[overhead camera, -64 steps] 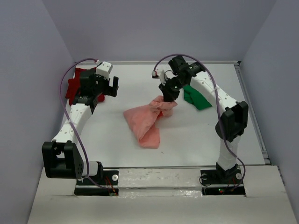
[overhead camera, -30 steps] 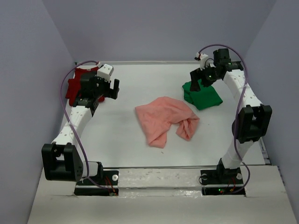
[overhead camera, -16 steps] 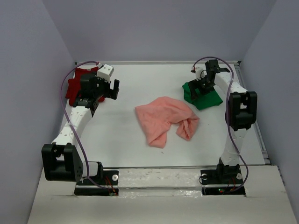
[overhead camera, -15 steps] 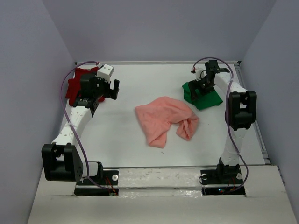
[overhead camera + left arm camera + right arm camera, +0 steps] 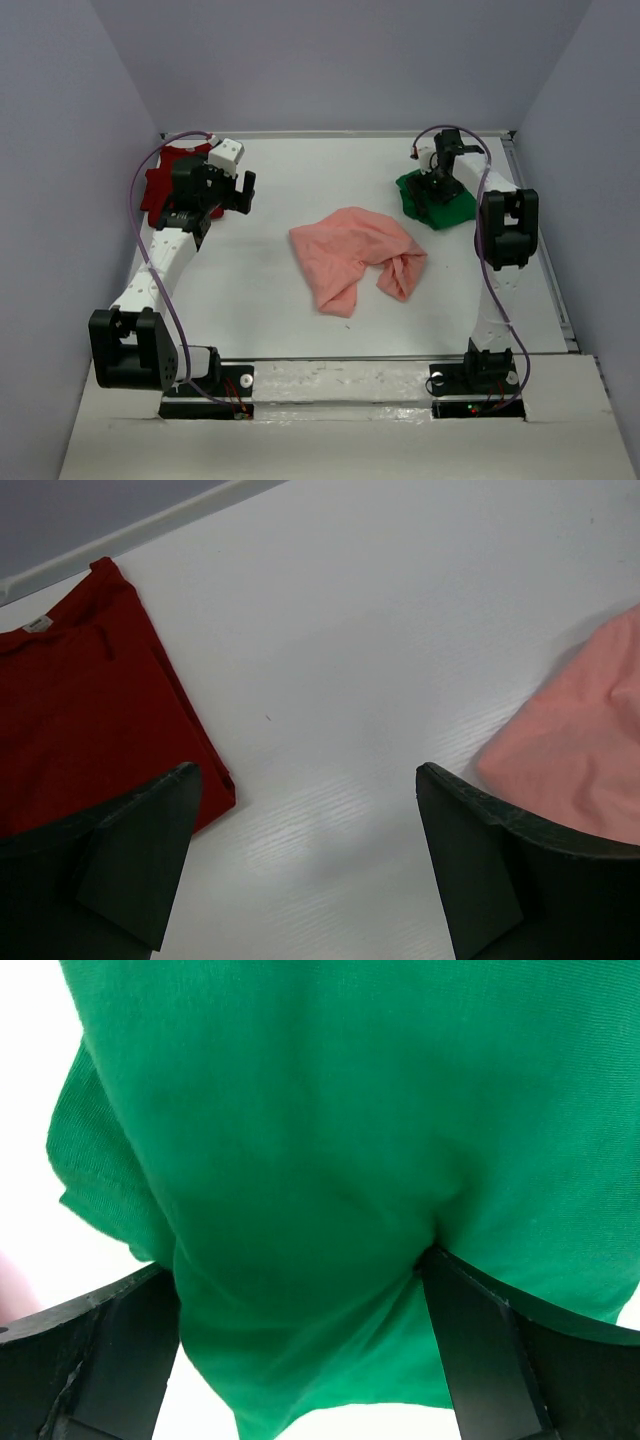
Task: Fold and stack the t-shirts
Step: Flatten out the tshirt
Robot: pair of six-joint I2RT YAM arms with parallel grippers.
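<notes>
Overhead overview, wrist views close, likely downward

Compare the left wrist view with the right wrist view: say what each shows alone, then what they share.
Left wrist only: the red shirt lying flat at left, the pink shirt at the right edge, a strip of wall beyond, and the left gripper open over bare table.
Right wrist only: the green shirt filling the frame, with the right gripper open and straddling it, one tip puckering the cloth.
Both: white table, and dark open fingers at the bottom corners.
</notes>
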